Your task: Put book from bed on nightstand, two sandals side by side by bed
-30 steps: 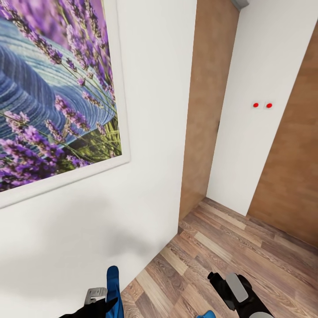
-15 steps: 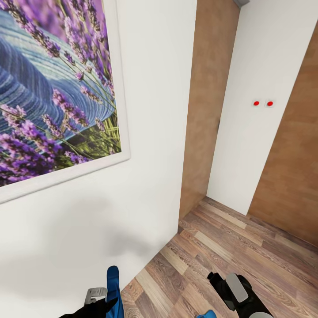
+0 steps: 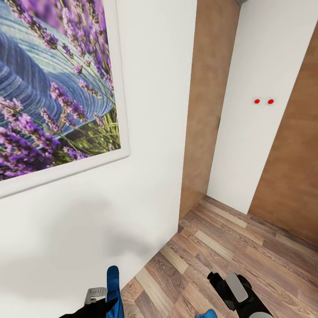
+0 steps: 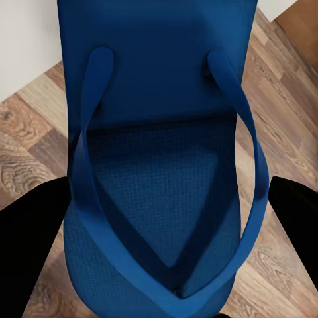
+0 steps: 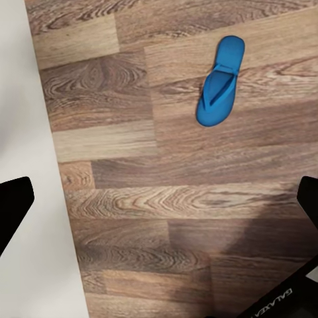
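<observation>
Here the left claw (image 3: 104,295) pinches one blue sandal (image 4: 159,165) between its fingers, the sole's long axis running crosswise to them. The second sandal (image 5: 220,81) lies flat on the plank floor (image 5: 165,199) below and ahead of the right claw (image 3: 229,287) — spread and holding nothing, the nearer arm to it. A lavender picture (image 3: 53,88) hangs on the wall beside the left claw.

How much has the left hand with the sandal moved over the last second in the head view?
No move. The left hand and its sandal hold the same spot against the wall-floor edge; the painting and red dots slid because the body sank.
</observation>
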### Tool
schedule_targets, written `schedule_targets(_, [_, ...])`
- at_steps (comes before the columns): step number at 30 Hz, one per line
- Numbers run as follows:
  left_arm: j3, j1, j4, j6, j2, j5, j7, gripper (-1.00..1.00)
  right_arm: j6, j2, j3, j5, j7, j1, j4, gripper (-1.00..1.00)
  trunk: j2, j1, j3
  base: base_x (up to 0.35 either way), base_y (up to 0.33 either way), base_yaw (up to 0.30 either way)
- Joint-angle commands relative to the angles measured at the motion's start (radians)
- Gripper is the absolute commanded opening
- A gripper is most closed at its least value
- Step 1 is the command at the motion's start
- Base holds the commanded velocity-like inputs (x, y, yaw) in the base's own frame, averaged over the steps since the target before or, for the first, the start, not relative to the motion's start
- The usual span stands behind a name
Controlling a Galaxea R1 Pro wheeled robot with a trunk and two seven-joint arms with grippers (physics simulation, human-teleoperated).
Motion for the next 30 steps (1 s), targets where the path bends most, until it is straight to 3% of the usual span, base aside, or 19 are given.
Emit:
schedule_targets(1, [0.008, -0.001, 0.001, -0.002, 0.000, -0.003, -0.005, -1.00, 0.002, 0.001, -0.004, -0.010, -0.007, -0.001, -0.003, 1.00, -0.008, 0.004, -0.004, 0.000, 0.000, 0.000])
schedule_targets(30, [0.008, -0.001, 0.001, -0.002, 0.000, -0.002, -0.005, -1.00, 0.002, 0.001, -0.004, -0.009, -0.007, 0.000, -0.003, 1.00, -0.211, 0.115, -0.095, 0.000, 0.000, 0.000])
